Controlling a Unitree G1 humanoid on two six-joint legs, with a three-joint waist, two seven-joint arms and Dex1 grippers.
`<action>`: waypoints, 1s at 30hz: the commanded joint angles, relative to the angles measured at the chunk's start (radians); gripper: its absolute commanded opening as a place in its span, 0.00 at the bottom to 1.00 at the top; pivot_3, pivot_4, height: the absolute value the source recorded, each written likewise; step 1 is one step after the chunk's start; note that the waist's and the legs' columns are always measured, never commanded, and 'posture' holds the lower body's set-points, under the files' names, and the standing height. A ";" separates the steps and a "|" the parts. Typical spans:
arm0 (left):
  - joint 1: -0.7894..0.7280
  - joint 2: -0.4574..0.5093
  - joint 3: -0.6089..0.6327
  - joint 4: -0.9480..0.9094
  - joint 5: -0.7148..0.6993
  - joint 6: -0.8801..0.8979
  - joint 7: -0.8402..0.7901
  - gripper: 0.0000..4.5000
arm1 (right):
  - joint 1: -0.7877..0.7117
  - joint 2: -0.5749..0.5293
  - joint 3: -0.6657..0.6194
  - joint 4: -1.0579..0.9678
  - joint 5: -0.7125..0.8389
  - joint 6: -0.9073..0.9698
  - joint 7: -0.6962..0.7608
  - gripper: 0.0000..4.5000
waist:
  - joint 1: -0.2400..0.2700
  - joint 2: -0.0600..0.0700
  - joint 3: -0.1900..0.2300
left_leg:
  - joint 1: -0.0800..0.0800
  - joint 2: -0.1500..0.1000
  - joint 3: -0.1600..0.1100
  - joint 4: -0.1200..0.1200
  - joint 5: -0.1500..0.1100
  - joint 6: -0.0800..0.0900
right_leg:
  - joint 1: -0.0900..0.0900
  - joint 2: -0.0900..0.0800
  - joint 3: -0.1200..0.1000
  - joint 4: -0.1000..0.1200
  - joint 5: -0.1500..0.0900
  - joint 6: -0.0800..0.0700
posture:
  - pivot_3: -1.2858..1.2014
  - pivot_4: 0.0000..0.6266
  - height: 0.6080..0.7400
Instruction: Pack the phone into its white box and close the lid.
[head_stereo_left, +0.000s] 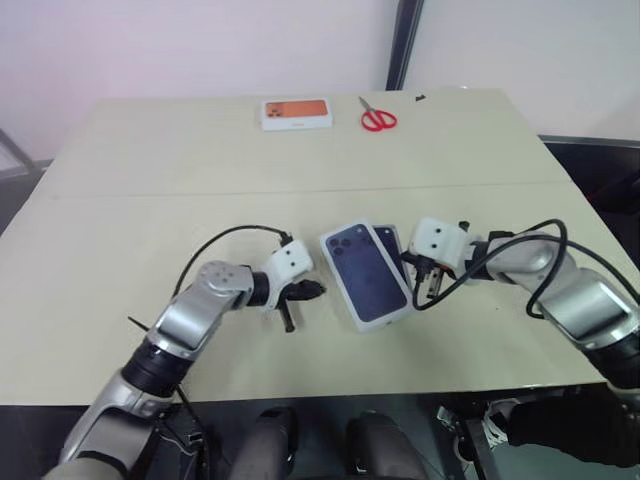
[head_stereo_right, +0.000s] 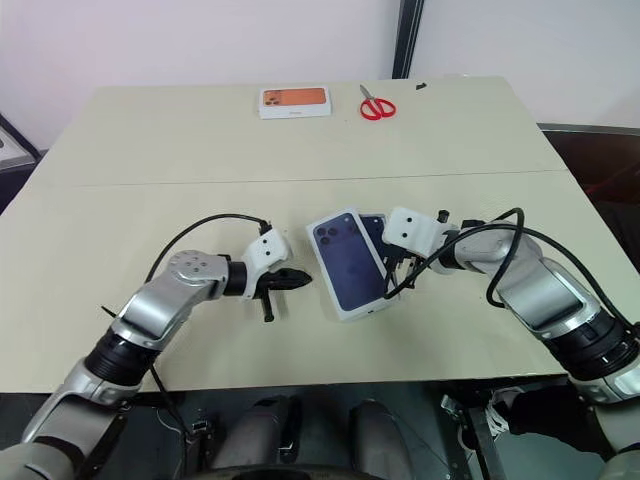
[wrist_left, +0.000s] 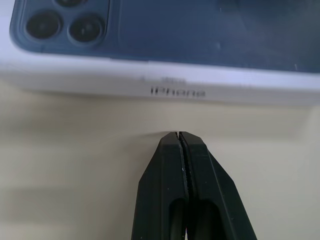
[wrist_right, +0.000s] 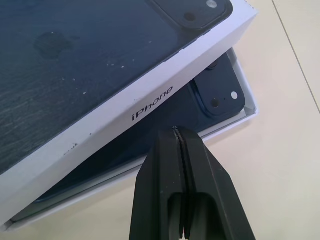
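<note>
The lid (head_stereo_left: 365, 272), white with a dark blue phone picture on top and "iPhone" on its side, lies askew over the white box (wrist_right: 235, 121) at the table's middle. The dark navy phone (wrist_right: 220, 95) lies inside the box, its camera corner showing past the lid's right edge. The lid rests tilted on the box, not seated. My left gripper (head_stereo_left: 305, 293) is shut and empty, its tips on the table just left of the lid (wrist_left: 175, 80). My right gripper (wrist_right: 177, 131) is shut and empty, its tips close to the lid's right side wall.
A white box with an orange phone picture (head_stereo_left: 296, 113) and red scissors (head_stereo_left: 377, 117) lie at the table's far edge. A seam (head_stereo_left: 200, 190) crosses the beige table. The front edge runs close behind both arms.
</note>
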 joint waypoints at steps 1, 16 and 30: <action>-0.030 -0.040 0.020 -0.004 0.001 -0.014 0.039 0.01 | 0.010 0.010 -0.056 -0.036 -0.024 0.003 0.019 0.01 | 0.000 0.000 0.000 | 0.000 0.000 0.000 0.000 0.000 0.000 | 0.000 0.000 0.000 0.000 0.000 0.000 | 0.52 0.24 1.00; -0.065 -0.203 0.080 0.042 -0.017 -0.022 0.151 0.01 | 0.036 0.061 -0.101 -0.056 -0.075 0.047 0.062 0.01 | 0.000 0.000 0.000 | 0.000 0.000 0.000 0.001 0.000 -0.001 | 0.000 0.000 0.000 0.001 0.000 0.000 | 0.52 0.24 1.00; -0.073 -0.224 0.075 0.073 -0.006 -0.036 0.175 0.01 | 0.017 0.121 -0.123 -0.010 -0.139 0.086 0.040 0.01 | 0.000 0.000 0.000 | 0.000 0.000 0.000 0.001 0.001 -0.002 | 0.000 0.000 0.000 0.001 0.000 0.000 | 0.52 0.24 1.00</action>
